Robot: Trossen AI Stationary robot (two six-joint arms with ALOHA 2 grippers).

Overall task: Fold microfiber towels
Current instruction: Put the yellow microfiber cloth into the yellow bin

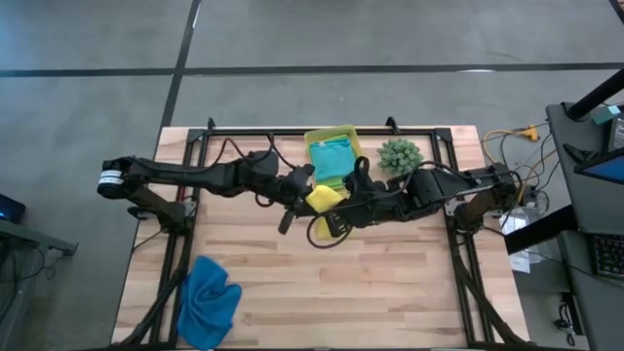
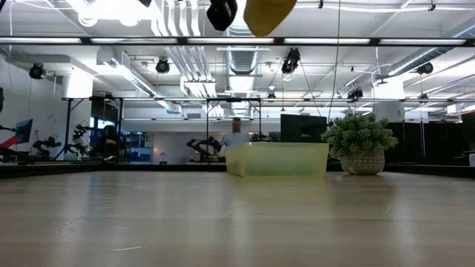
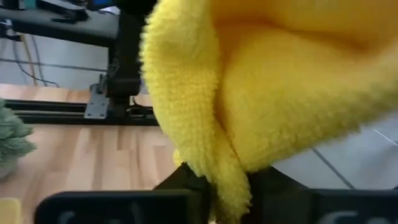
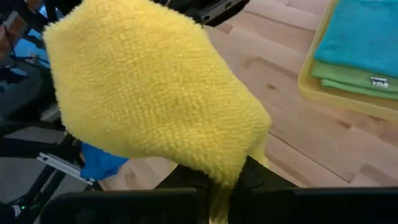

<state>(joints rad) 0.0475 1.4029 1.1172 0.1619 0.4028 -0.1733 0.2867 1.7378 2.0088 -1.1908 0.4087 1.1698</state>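
A yellow microfiber towel (image 1: 325, 197) hangs bunched high above the table's middle, between my two grippers. My left gripper (image 1: 304, 189) comes from the table's left and is shut on it. My right gripper (image 1: 343, 201) comes from the right and is shut on it too. In the low view only the towel's lower end (image 2: 269, 15) shows at the top edge. A teal towel (image 1: 332, 156) lies folded on a lime green one (image 4: 351, 78) in the bin. A royal blue towel (image 1: 210, 300) lies crumpled on the table near the front left. My left gripper pinches a hanging fold of the yellow towel (image 3: 231, 180) between its two fingers, reaching in about level from the table's left. The cloth bulges up and away from the fingers, clear of the table. How many layers it has cannot be told. My right gripper pinches a bunched end of the yellow towel (image 4: 231, 169) between its two fingers, slanting down from the table's right. The cloth spreads out beyond the fingers in a rounded lump, lifted clear of the table.
The translucent yellow-green bin (image 1: 314, 137) stands at the far middle of the table, with a small spiky green plant (image 1: 400, 156) to its right. Bare wood lies below the grippers and toward the near right. A dark frame runs along the table's edges.
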